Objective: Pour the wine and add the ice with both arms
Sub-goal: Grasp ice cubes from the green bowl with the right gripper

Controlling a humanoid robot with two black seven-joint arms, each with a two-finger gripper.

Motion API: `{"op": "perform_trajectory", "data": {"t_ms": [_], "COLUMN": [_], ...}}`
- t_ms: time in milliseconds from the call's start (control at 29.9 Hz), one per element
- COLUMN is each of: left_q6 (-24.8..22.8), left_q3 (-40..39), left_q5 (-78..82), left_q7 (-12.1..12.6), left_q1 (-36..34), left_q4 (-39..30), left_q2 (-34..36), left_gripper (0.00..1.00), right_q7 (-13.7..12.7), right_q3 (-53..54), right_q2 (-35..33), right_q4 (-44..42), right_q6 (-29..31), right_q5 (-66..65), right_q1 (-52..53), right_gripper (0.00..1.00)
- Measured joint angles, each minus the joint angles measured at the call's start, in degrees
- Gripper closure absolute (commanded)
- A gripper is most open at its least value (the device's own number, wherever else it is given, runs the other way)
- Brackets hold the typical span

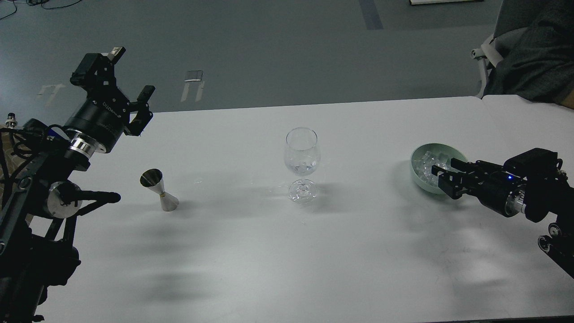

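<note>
While over bowl (419, 181), right hand (441, 176) ajar.

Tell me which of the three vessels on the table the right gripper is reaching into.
The pale green bowl of ice at the table's right: the right gripper is at its rim. The wine glass and metal jigger stand untouched, well to its left.
</note>
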Motion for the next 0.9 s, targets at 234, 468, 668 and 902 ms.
{"op": "perform_trajectory", "data": {"t_ms": [234,468,668,902], "left_q6": [0.0,0.0,0.0,0.0], "left_q3": [-0.1,-0.1,-0.1,-0.1], "left_q5": [0.0,0.0,0.0,0.0], "left_q7": [-0.1,-0.1,-0.1,-0.1], "left_q1": [0.0,0.0,0.0,-0.1], "left_q4": [0.0,0.0,-0.1,-0.1], "left_q2": [0.0,0.0,0.0,0.1], "left_gripper": [0.02,0.02,0.02,0.02], "right_q7": [-0.1,-0.1,-0.2,-0.2], "right_q3": [0.0,0.0,0.0,1.3], "right_q2": [0.4,0.4,0.4,-2.2], "right_q4": [-0.4,-0.6,-0.6,5.0], "right_q6": [0.0,0.0,0.0,-0.3], "right_q5": [-0.4,-0.4,-0.4,0.6], "right_q1": [0.1,0.2,0.4,0.7], "right_gripper": [0.57,0.85,1.0,1.0]}}
